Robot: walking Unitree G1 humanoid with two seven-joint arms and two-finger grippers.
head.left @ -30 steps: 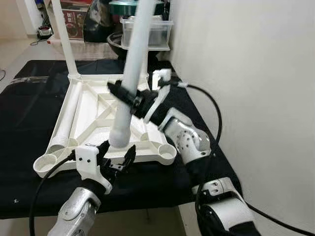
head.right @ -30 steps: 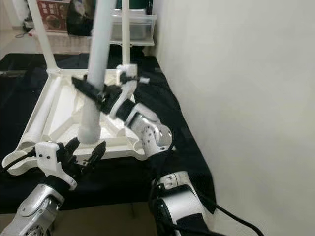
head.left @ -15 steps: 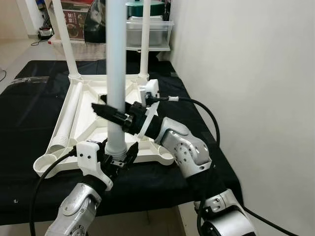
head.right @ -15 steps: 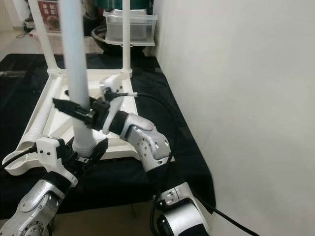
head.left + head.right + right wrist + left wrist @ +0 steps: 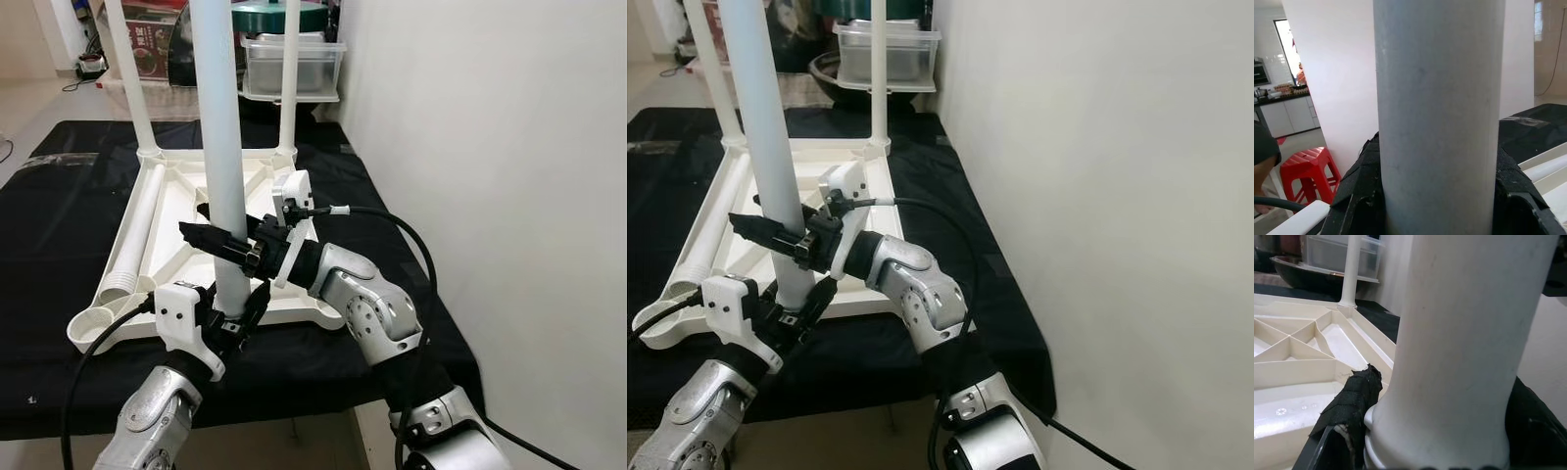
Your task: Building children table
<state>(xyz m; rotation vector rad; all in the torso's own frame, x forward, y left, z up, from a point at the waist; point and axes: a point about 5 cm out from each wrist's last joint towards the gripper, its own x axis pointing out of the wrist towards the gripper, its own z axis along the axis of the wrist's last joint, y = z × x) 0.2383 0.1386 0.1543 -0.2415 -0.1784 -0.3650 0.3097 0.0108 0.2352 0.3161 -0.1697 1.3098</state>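
Fingers of my right gripper point(image 5: 227, 246) are clamped around the white table leg point(image 5: 217, 127), holding it upright a little above its foot. My left gripper point(image 5: 233, 311) sits lower, its two fingers closed on either side of the leg's ribbed bottom end, in the air in front of the near edge of the upturned tabletop point(image 5: 186, 220). In the left wrist view the black finger pad point(image 5: 1352, 396) presses against the collar at the leg's base.

As I judge it, the job is a good way along. Two legs already stand in the far corners point(image 5: 127, 73) point(image 5: 288, 78), this third one is held between my two grippers, not yet at a socket, and a fourth leg point(image 5: 134, 235) lies loose along the left side of the tabletop. The open ring socket at the near left corner point(image 5: 90, 323) is empty, and both these legs are left to fit.

Everything is smooth, matt white plastic: round hollow tubes with ribbed ends, and a square top whose underside shows raised stiffening ribs crossing in an X. It rests on a worktop covered with soft black cloth point(image 5: 59, 196), beside a plain white wall point(image 5: 490, 147).
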